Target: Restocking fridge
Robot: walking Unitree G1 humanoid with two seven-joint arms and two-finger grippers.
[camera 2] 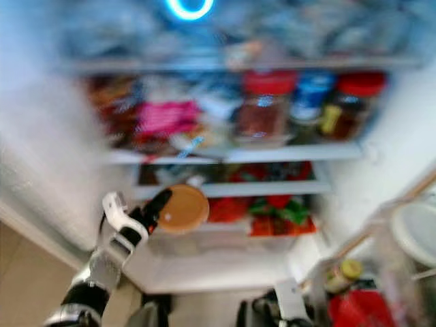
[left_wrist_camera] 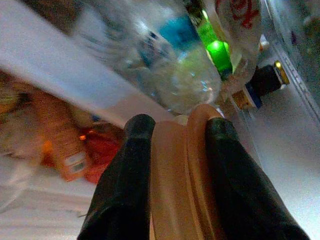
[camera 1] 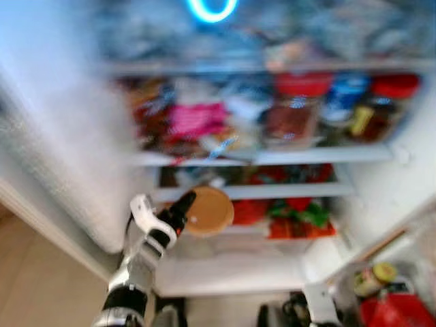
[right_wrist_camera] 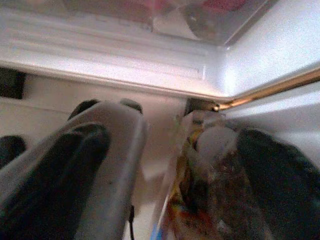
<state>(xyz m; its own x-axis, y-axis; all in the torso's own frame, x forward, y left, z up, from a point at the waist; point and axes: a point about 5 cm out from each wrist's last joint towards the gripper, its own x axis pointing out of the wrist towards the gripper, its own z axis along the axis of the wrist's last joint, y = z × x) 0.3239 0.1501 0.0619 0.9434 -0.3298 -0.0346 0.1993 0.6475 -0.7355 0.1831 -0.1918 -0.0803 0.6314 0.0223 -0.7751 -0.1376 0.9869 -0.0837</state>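
Two head views, both blurred, are looking into an open fridge [camera 1: 381,204]. Left gripper [camera 1: 182,208] is reaching up in front of the lower shelves, its fingers clamping a round tan lid [camera 1: 208,211] edge-on, just before a lower shelf [camera 1: 286,191]. Red and green packets [camera 1: 300,218] are lying beside the lid in the compartment below that shelf. Above, a middle shelf [camera 1: 327,154] is carrying red-capped jars [camera 1: 296,109], a blue-topped container [camera 1: 347,95] and a pink packet [camera 1: 194,121]. A blue ring light [camera 1: 212,8] is glowing at the top. Door bins at lower right are holding a small yellow-capped jar [camera 1: 373,278] and something red [camera 1: 392,310].

Left wrist view: two black fingers [left_wrist_camera: 125,185] are pressing on either side of the tan lid [left_wrist_camera: 175,185], which seems to sit on a container of the same colour. A clear water bottle with a blue label [left_wrist_camera: 165,55] is lying just beyond it, with a green bottle [left_wrist_camera: 215,50] behind.

Right wrist view: the right gripper [right_wrist_camera: 165,170] is hanging low by the fridge's white bottom edge [right_wrist_camera: 125,55]; black fingers [right_wrist_camera: 55,170] are standing wide apart around a clear plastic packet [right_wrist_camera: 210,200], though contact is too blurred to judge.
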